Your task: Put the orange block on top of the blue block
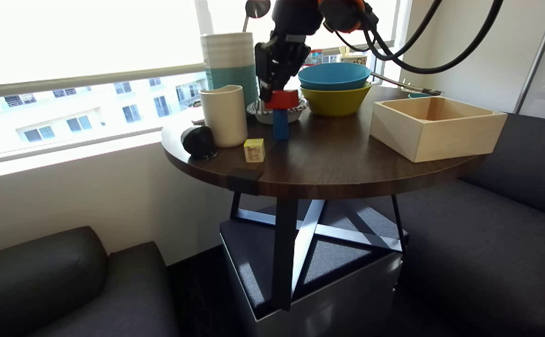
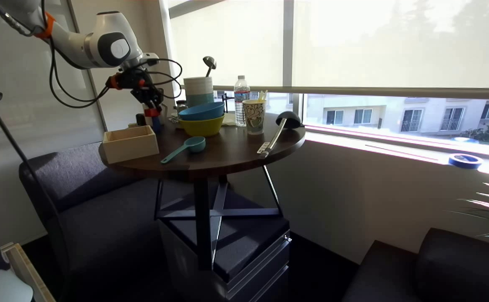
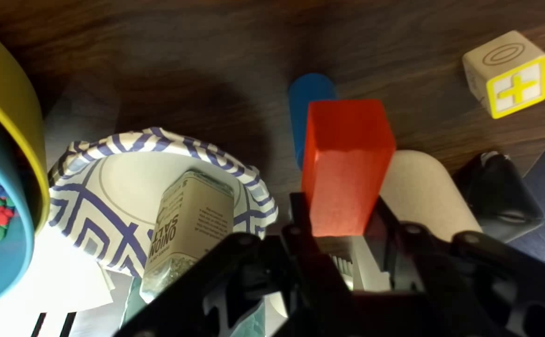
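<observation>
I have the tool (image 3: 338,208) pinching the orange block (image 3: 349,159), which is above the blue block (image 1: 280,125) in both exterior views; whether the two touch, I cannot tell. The blue block stands upright on the table (image 1: 328,161), partly covered by the orange one in my wrist view. A patterned bowl (image 3: 160,140) sits just beside it, and a white cup (image 1: 225,117) stands near on another side. In an exterior view, the yellow-tan cube (image 1: 254,150) lies near the table's front edge and a black object (image 1: 199,141) near the left edge, with a blue bowl (image 1: 334,78) nested in a yellow bowl (image 1: 337,102) farther back and an open wooden box (image 1: 459,135) by the right edge. In an exterior view, I see a turquoise scoop (image 2: 195,144) toward the front edge and a ladle (image 2: 278,131) near the right edge.
</observation>
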Controlling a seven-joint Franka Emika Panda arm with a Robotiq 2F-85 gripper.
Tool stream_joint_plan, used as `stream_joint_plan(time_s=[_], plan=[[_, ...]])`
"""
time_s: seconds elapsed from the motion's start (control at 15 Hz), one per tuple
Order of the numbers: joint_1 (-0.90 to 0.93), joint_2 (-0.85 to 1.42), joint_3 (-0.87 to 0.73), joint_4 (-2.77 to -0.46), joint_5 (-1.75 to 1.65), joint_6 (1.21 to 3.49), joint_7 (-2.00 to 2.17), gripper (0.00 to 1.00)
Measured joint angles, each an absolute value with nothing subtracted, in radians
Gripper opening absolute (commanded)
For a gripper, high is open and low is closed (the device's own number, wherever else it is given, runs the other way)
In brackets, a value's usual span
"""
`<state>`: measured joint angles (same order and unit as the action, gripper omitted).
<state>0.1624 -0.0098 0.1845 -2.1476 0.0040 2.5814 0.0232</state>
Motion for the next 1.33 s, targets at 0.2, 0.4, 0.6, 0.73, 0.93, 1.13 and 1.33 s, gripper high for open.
stream_joint_plan(time_s=[0.2,0.4,0.6,0.73,0.93,1.13,1.33], plan=[[0.162,-0.009,0.184,-2.148,0.004,2.583,0.023,0.08],[0.162,-0.007,0.184,-2.148,0.004,2.589,0.023,0.08],[0.162,-0.006,0.183,-2.148,0.004,2.591,0.023,0.08],[0.162,-0.006,0.183,-2.148,0.001,2.591,0.023,0.59],[0.161,-0.004,0.180,-2.148,-0.005,2.591,0.024,0.79],[0.160,-0.004,0.179,-2.147,-0.005,2.594,0.025,0.99],[0.160,-0.012,0.179,-2.143,-0.005,2.596,0.030,1.00]])
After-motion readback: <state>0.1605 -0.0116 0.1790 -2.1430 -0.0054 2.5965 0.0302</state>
